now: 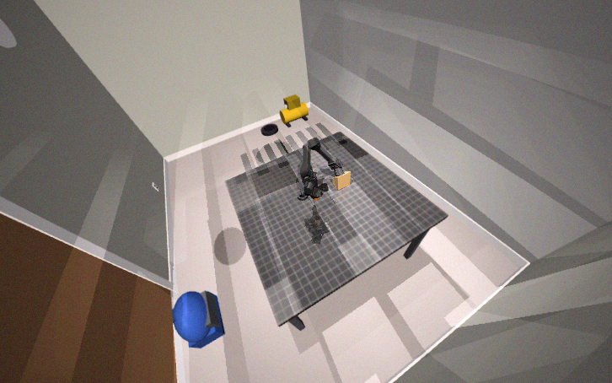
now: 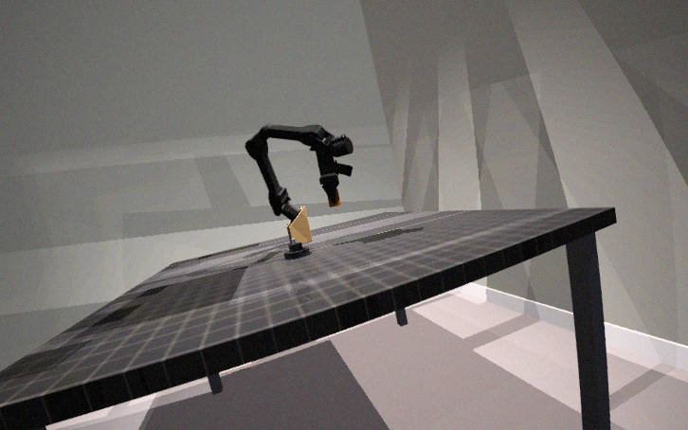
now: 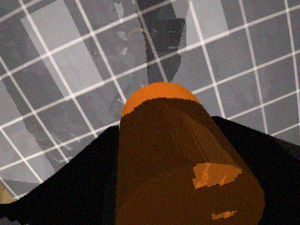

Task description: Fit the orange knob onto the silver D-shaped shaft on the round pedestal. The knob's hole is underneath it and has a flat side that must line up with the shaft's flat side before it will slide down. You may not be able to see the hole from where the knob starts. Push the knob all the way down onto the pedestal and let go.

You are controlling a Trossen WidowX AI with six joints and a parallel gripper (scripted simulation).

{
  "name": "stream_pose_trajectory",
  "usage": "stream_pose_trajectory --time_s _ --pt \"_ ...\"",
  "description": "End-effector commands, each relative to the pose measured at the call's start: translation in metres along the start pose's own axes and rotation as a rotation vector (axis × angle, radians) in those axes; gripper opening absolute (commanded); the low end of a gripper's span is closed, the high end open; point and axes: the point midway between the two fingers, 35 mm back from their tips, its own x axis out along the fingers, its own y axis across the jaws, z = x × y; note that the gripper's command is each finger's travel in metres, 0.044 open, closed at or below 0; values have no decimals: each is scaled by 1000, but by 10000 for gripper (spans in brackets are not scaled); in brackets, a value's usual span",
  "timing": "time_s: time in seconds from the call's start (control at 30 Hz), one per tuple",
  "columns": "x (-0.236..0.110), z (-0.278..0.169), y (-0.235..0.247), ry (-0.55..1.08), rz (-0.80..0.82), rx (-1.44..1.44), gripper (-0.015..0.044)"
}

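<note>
The fingers are clamped about half-open on the orange knob, which fills the wrist view between the two dark pads, its round end pointing down at the gridded table. In the exterior view the gripper hangs pointing down, well above the tabletop, with the knob showing as a small orange tip below it. The arm arches up and over from its base. Near the base stands a tan wedge-shaped block, and just in front of that sits the arm's round dark base mount; the pedestal's shaft is too small to make out. The pedestal lies below the knob, well apart from it. From the top view, a yellow tank and a black ring lie on the floor beyond the table, and a blue object sits off its near corner.
</note>
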Motion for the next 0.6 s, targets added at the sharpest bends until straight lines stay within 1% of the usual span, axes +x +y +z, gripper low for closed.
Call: stream_pose_trajectory --time_s 0.0,0.57 --pt "0 -8 -10 -11 -8 9 0" --pt "13 -49 -43 -22 -7 0 0"
